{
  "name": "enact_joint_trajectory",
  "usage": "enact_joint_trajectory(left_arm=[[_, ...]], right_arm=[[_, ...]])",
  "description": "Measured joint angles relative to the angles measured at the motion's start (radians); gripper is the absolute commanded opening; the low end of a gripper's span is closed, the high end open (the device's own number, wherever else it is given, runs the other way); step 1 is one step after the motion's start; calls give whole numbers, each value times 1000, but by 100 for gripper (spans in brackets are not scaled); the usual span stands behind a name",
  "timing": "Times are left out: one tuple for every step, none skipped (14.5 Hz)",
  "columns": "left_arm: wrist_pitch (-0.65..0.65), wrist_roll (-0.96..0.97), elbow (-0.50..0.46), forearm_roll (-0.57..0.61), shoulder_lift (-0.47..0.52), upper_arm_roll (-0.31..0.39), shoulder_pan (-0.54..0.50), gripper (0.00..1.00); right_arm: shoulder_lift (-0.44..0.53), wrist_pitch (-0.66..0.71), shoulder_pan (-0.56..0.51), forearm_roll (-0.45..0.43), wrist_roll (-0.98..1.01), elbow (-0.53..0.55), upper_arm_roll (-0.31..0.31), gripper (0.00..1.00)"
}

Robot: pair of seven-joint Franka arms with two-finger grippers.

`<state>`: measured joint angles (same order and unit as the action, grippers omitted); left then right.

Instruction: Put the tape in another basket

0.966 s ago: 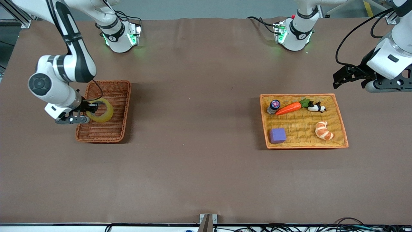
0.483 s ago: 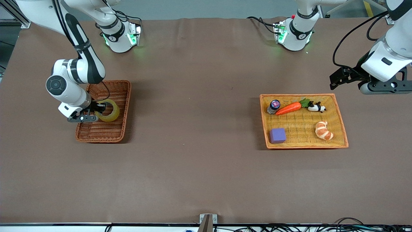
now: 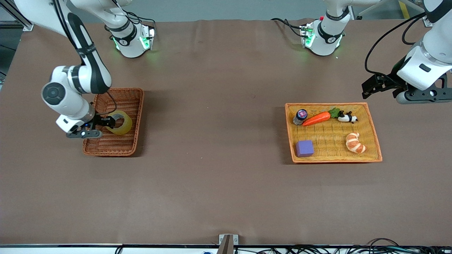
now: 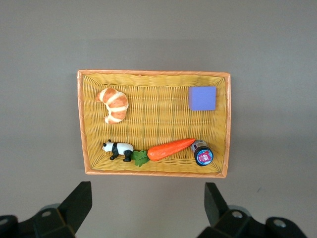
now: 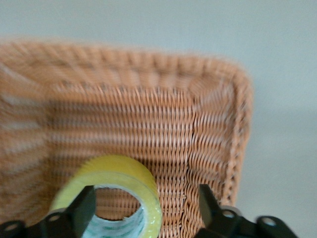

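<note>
The tape (image 3: 122,124), a yellowish ring, lies tilted inside the reddish-brown basket (image 3: 138,116) at the right arm's end of the table. My right gripper (image 3: 106,122) is low in that basket, right beside the tape, with its fingers wide apart. In the right wrist view the tape (image 5: 124,178) stands on the basket's woven floor (image 5: 148,109); the right gripper (image 5: 143,204) is open, one finger in front of the ring's hole and the other clear of it. My left gripper (image 3: 369,88) waits open and empty in the air past the orange tray basket.
The wide orange-yellow tray basket (image 3: 374,134) at the left arm's end holds a purple cube (image 3: 304,148), a carrot (image 3: 316,118), a croissant (image 3: 355,142), a toy panda (image 3: 348,117) and a small bottle (image 3: 301,116). The left wrist view shows this tray (image 4: 153,73) from above.
The right gripper brought the tape down into the reddish-brown basket, opened off it and drew back a little. The left arm shifted slightly.
</note>
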<state>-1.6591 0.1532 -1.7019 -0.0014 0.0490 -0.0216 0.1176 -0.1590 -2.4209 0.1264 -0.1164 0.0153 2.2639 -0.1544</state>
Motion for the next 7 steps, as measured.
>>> enact_joint_trajectory(left_arm=[[-4,0,2,0,-4,0,-1,100],[-8,0,8,0,-13,1,-2,100],[-9,0,17,0,-24,2,-3,100],[-10,0,26,1,-35,3,-6,100],[-10,0,32,2,-43,3,-7,100],[-10,0,37,7,-48,4,-9,100],[-10,0,40,13,-50,4,-9,100]], right_arm=[[35,80,0,0,-14,-59,16,100],[71,174,0,1,-24,-126,29,100],[102,270,0,1,-28,-199,37,100],[125,370,0,4,-29,-276,40,100],[139,479,0,21,-29,-358,39,100],[147,582,-1,44,-28,-438,39,100],[149,672,-2,60,-28,-512,38,100]])
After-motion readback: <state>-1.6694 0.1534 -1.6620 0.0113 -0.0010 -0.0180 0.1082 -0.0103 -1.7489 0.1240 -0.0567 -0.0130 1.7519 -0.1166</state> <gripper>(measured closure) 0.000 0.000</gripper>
